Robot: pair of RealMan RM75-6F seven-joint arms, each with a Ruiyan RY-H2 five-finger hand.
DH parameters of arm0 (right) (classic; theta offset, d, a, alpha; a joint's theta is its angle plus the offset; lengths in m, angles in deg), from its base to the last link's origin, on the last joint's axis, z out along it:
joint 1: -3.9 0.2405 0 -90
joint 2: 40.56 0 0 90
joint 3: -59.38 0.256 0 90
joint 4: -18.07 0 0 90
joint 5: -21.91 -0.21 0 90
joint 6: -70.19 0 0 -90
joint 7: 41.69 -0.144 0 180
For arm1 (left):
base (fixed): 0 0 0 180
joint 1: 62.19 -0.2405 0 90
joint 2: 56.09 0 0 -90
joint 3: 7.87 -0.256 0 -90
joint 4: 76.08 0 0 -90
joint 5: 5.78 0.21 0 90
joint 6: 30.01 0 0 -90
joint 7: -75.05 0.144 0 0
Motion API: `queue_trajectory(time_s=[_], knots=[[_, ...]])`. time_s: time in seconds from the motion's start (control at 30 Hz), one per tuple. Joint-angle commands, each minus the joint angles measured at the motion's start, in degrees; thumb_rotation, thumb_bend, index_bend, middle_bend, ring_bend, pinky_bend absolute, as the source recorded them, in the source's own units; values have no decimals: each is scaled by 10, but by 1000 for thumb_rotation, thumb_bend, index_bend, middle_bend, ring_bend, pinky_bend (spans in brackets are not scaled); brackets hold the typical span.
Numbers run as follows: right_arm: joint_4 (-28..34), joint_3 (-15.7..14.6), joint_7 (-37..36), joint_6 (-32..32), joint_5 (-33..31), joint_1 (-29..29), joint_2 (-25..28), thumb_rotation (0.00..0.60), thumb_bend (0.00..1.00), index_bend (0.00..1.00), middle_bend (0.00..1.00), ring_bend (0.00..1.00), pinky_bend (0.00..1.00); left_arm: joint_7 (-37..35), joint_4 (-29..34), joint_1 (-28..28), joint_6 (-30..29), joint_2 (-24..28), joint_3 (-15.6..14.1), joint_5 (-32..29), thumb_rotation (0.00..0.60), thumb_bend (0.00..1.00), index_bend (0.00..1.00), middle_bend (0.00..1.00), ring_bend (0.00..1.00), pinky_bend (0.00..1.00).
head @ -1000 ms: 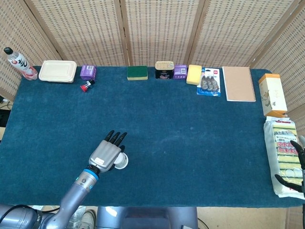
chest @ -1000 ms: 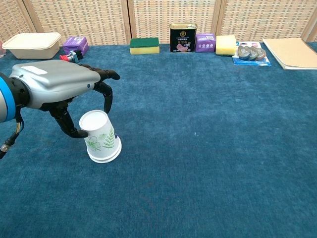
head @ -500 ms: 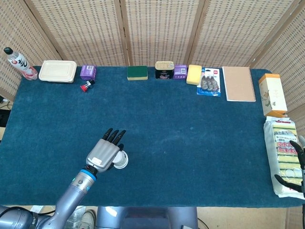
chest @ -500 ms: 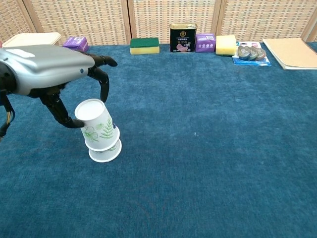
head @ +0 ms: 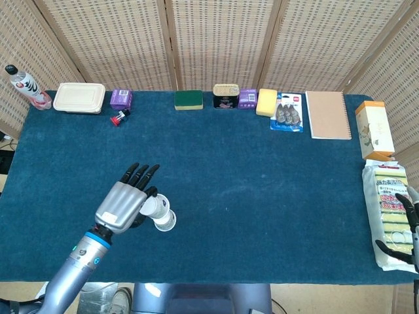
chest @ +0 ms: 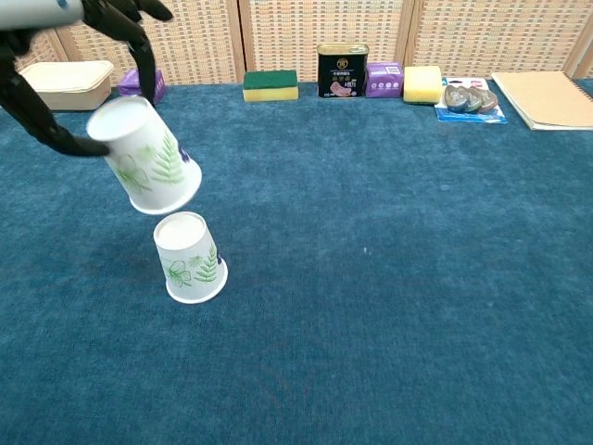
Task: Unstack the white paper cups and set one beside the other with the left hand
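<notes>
Two white paper cups with green leaf prints are apart. One cup (chest: 190, 259) stands upside down on the blue table cloth (chest: 389, 278); its rim shows as (head: 165, 221) in the head view. The other cup (chest: 144, 156) hangs tilted in the air above and left of it, held by my left hand (head: 122, 202) between thumb and fingers. In the chest view the dark fingers (chest: 42, 111) and part of the silver palm of that hand show at the top left. My right hand (head: 405, 234) sits at the table's right edge, fingers spread, nothing in it.
Along the back edge stand a bottle (head: 23, 86), a beige food box (head: 79, 97), purple boxes (head: 121, 98), a green sponge (head: 188, 99), a tin (head: 226, 95), a yellow sponge (head: 266, 101) and a notebook (head: 327, 114). A sponge pack (head: 389, 212) lies at the right.
My left hand has lifted the upper cup up and to the left, off the lower one. The lower cup stays standing on the cloth. The right hand has barely moved.
</notes>
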Motion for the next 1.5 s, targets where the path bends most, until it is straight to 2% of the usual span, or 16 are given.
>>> queue_trajectory(time_s=[0.03,0.27,0.43,0.73,1.5], knots=[[2,-1,2,-1,1,0,0,600,0,83,0,0,0,-44,-1,-18,8,44,-1,18,600,213,401,0,0,22],[5,-4,7,-5,3,1,0,600,0,83,0,0,0,-108,-58,-37,46,66,-17,24,600,214,400,0,0,22],[6,-6,10,-7,3,2,0,600,0,83,0,0,0,-156,-125,-46,87,40,-28,21,600,213,401,0,0,22],[8,-5,7,-8,0,2,3,600,0,84,0,0,0,-167,-194,-47,119,-16,-32,9,600,215,401,0,0,22],[9,-4,-5,-8,-3,1,7,600,0,84,0,0,0,-97,-207,-39,105,-74,-29,-12,600,215,400,0,0,22]])
